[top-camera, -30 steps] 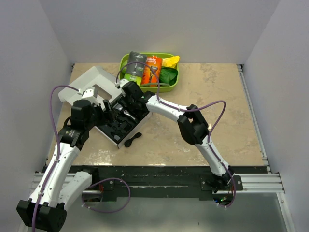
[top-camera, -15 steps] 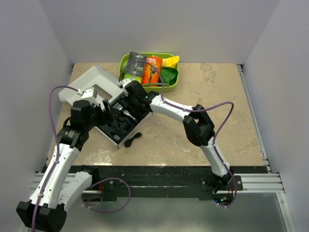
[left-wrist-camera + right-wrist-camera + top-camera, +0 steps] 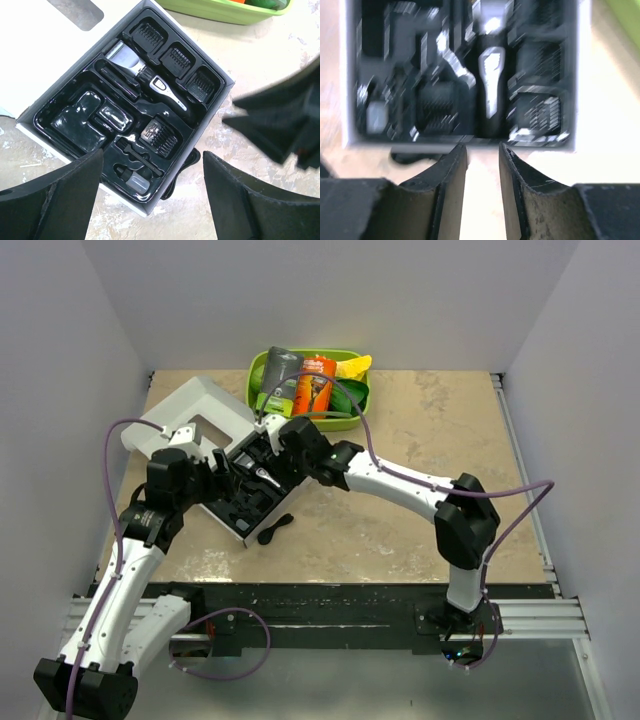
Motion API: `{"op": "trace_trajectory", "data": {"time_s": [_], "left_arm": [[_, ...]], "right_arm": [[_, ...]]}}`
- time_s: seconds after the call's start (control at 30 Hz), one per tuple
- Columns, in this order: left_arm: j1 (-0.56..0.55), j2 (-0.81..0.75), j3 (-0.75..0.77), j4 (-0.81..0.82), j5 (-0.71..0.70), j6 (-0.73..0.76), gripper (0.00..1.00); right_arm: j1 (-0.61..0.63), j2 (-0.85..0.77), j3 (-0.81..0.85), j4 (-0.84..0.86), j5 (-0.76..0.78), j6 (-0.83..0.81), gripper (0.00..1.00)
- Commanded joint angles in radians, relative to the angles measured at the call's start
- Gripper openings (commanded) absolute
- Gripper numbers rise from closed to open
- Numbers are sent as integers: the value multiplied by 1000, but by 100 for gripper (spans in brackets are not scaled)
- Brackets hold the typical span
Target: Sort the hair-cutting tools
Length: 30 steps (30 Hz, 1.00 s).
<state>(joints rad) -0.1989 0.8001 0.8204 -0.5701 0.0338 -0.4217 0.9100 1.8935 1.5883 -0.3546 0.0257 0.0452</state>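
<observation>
On my left, the left gripper (image 3: pixel 152 155) hovers over the near end of the open white box (image 3: pixel 190 405), its fingers (image 3: pixel 60 200) spread wide with nothing between them. The box's black moulded tray (image 3: pixel 75 122) holds the hair clipper (image 3: pixel 150 82), which lies diagonally in its central slot with the silver blade head pointing toward the lid. A guide comb (image 3: pixel 156 132) sits in the recess just beside the clipper's tail, and three more combs (image 3: pixel 176 59) line the tray's right wall. The small curved piece (image 3: pixel 274 530) lies on the table (image 3: pixel 430 430), touching the box's near edge. Further right, the right gripper (image 3: pixel 481 147) hangs over the box's edge, jaws slightly apart and holding nothing. Behind it stands the green bin (image 3: pixel 352 420), with the razor packages (image 3: pixel 300 382) inside.
</observation>
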Motion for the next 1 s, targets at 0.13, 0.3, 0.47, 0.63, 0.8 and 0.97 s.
{"op": "trace_trajectory", "data": {"time_s": [0.13, 0.3, 0.47, 0.63, 0.8, 0.97], "left_arm": [[-4, -21, 20, -17, 24, 32, 85], [-4, -35, 25, -31, 38, 35, 86], [-4, -58, 26, -51, 41, 41, 86], [-4, -67, 17, -43, 52, 37, 86], [-4, -65, 16, -39, 54, 35, 86], [-4, -62, 10, -37, 54, 35, 86]], "right_arm": [[160, -91, -177, -24, 22, 45, 45], [188, -100, -266, 103, 62, 111, 51], [188, -88, -329, 190, 108, 107, 54], [188, -42, -344, 246, 140, 62, 55], [188, -2, -341, 270, 171, 71, 54], [187, 50, -327, 281, 213, 105, 54]]}}
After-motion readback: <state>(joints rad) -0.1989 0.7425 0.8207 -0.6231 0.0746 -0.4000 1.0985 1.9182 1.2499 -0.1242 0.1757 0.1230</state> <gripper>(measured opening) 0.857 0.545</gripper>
